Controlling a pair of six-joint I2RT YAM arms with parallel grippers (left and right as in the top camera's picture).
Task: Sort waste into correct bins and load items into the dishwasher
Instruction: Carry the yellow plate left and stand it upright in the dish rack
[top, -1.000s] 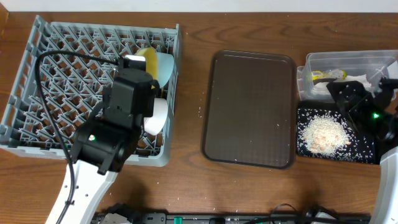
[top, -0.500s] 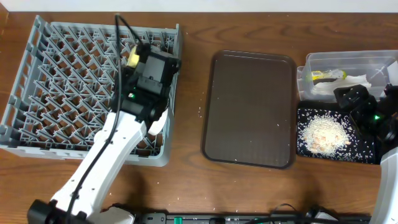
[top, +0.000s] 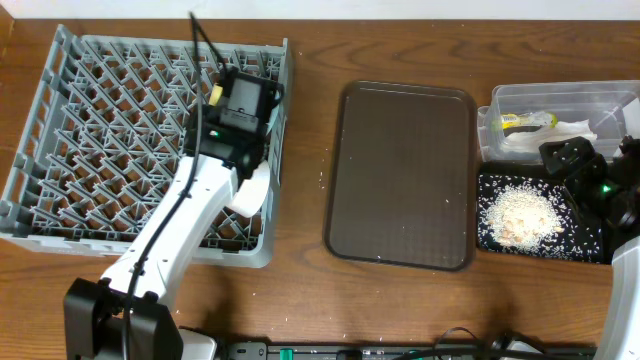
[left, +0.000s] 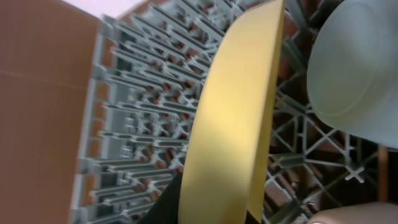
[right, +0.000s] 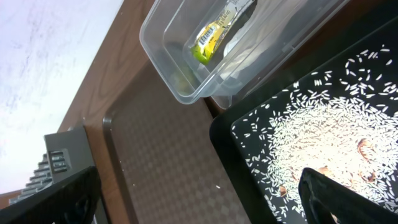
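Three dishes sit at the right side of the grey rack: the yellow plate on edge, pinched by the nearly closed left gripper, the light blue bowl just beside it, and the white bowl nearer. The wrapper and napkin lie in the clear tub, and the rice in the black tray. The right gripper hangs over the tray, spread wide and holding nothing. No chopsticks show — releasing the plate looks like most of what's left.

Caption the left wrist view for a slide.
Left gripper clamps the yellow plate on edge at the grey dish rack, a light blue bowl beside it.
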